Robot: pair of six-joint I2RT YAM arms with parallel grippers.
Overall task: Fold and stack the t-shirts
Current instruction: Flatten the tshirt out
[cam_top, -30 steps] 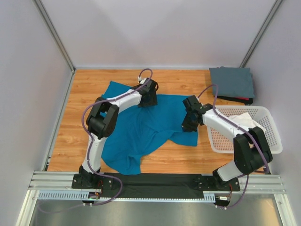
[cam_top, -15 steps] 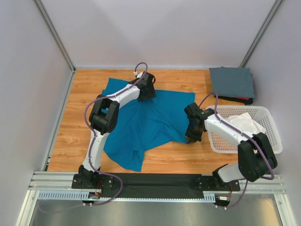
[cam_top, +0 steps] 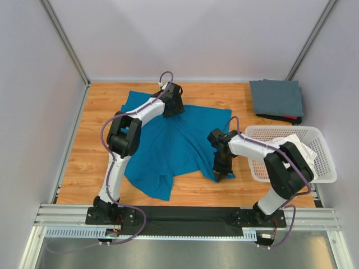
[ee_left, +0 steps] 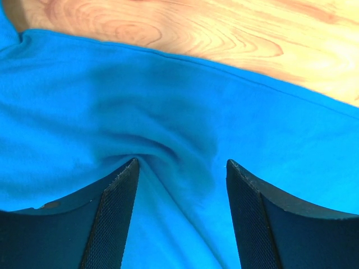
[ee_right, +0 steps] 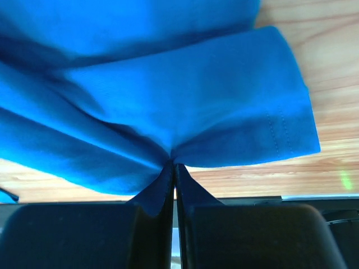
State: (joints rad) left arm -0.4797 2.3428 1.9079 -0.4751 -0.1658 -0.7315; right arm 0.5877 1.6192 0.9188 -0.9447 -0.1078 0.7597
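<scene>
The teal-blue t-shirt (cam_top: pixel 168 145) lies spread and rumpled on the wooden table. My left gripper (cam_top: pixel 171 104) is open, its fingers pressed down on the shirt's far edge (ee_left: pixel 179 129), cloth bunched between them. My right gripper (cam_top: pixel 220 172) is shut on the shirt's near right hem (ee_right: pixel 185 117) and holds it pinched just above the wood. The slate grey t-shirt (cam_top: pixel 276 98) lies folded at the far right corner. The white t-shirt (cam_top: pixel 297 147) lies crumpled in the basket.
The white lattice basket (cam_top: pixel 263 171) stands at the right, close beside my right arm. Something dark and red (cam_top: pixel 289 119) peeks from under the grey shirt. A black strip (cam_top: pixel 185 214) runs along the near table edge.
My right gripper has pulled the shirt's right hem toward the near edge. My left gripper has moved slightly farther back on the far edge. The shirt is stretched flatter.
</scene>
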